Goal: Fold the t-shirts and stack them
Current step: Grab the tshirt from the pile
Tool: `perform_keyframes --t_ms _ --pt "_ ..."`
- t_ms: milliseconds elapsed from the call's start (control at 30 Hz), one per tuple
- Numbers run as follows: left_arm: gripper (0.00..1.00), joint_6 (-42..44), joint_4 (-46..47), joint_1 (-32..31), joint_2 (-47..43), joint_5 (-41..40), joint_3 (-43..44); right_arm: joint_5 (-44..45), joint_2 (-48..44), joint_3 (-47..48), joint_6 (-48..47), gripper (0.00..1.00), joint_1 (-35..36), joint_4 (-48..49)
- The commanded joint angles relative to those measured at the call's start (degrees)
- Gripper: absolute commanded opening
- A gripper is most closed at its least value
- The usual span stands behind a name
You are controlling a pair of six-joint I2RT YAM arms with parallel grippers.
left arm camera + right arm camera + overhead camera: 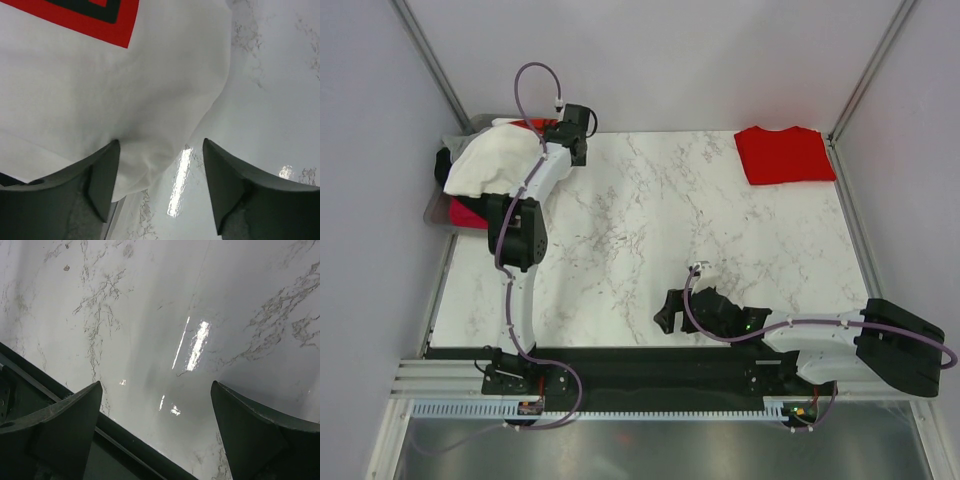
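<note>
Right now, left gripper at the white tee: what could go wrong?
1. The left gripper has only the edge of the white tee between its open jaws; a thin pinch may slip on lifting.
2. Red cloth lies under that tee at the left edge of the table; it may drag along or fall off.

light: bright, even, overhead | glare: white streaks on table (150, 315) | shadows: soft | focus: sharp

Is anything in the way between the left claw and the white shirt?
No, nothing visible is. The left gripper stands open right at the white shirt, and a fold of the shirt's edge sits between the jaws, touching one of them. Only bare table shows beside it.
</note>
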Motion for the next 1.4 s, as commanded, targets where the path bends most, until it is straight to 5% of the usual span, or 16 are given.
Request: perform_keyframes --t_ms 0,100,267,967,1367 --pt "0.78 3.7 0.8 0.2 1.0 -5.3 3.0 0.3 1.7 -0.6 0.3 0.98 -0.2 -3.4" --pt "0.89 4.5 0.7 0.0 2.0 -6.8 2.5 0.3 2.0 -0.4 0.3 0.98 -0.2 -3.3" --pt "0.87 5.7 0.8 0.4 4.8 -10.5 2.7 0.0 2.5 -0.3 0.3 0.98 -0.2 -3.2" --pt "0.11 4.5 0.8 1.9 -1.0 -9.3 6.6 -0.8 3.3 -0.3 0.3 0.98 -0.8 -2.7" --pt "0.07 3.4 0.6 1.7 -11.3 -7.7 9.4 -1.3 4.2 0.1 0.2 0.98 -0.8 -2.6"
